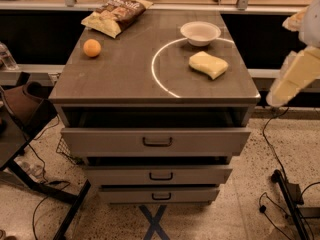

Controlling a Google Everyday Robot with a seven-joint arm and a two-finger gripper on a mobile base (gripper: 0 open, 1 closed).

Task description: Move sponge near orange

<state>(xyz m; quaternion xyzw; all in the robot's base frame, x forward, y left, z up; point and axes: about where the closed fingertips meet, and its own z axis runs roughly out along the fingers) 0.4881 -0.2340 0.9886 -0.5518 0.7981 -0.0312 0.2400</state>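
Note:
The sponge [208,64], a pale yellow soft block, lies on the right side of the grey cabinet top [125,74], just in front of a white bowl [200,32]. The orange [92,48], a small round fruit, sits near the left edge of the top, far from the sponge. Pale links of my arm [295,74] and my gripper show at the right edge, beside and clear of the cabinet. My gripper is open.
A crinkly chip bag [116,14] lies at the back left of the top. A white arc [155,71] is marked on the surface. The top drawer [156,141] stands slightly open. A dark stand [25,134] is at the left, and cables and a stand [290,194] are on the floor at the right.

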